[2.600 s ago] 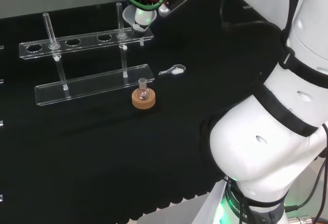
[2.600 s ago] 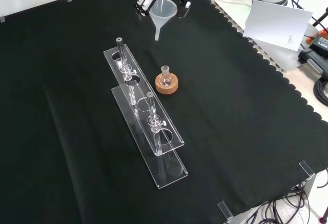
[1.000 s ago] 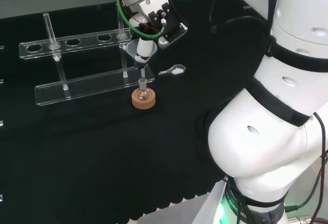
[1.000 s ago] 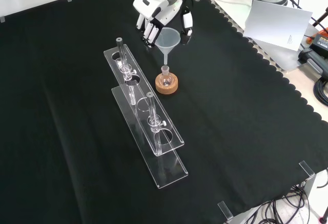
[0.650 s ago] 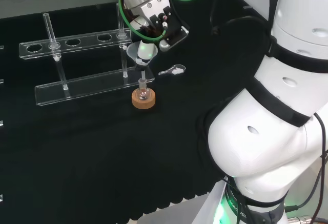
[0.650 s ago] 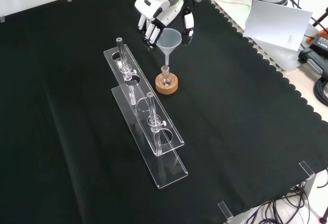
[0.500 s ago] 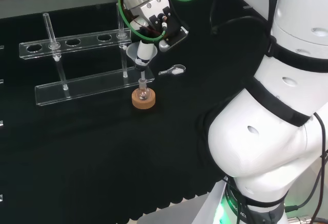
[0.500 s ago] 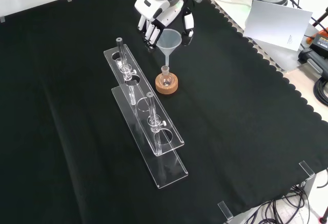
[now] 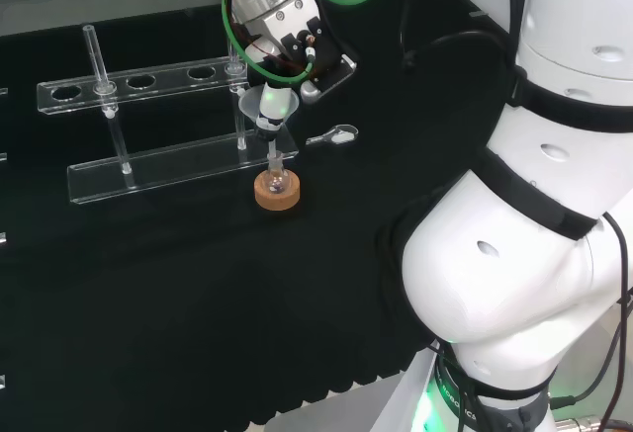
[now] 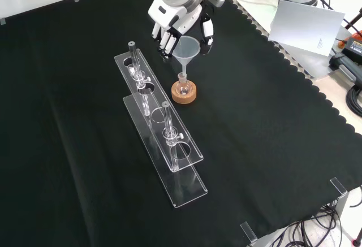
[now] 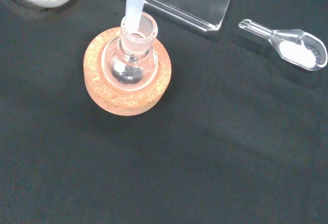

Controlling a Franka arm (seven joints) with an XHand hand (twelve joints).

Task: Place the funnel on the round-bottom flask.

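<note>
Black cloth covers the worktop [image 10: 271,145], on which a clear two-tier tube rack [image 10: 161,139] lies lengthwise and a round-bottom flask [image 10: 182,82] sits upright in a cork ring [image 10: 184,94] beside it, toward the far side in the front view. The hand [image 10: 181,24] hovers above the flask with its fingers [image 10: 164,38] curled about the rim of the translucent funnel [image 10: 185,52], pinching it against the thumb. Compared with half a second earlier, the funnel has descended: its stem, then just above the flask, now meets the neck opening, and the wrist view shows the stem tip [image 11: 132,14] at or just inside the mouth of the flask [image 11: 129,62]. A small clear scoop [image 11: 287,43] lies near the cork ring [image 11: 127,98], apart from it. Insertion thus appears begun but incomplete; the cone is not yet seated on the neck, so further lowering and release probably remain.
</note>
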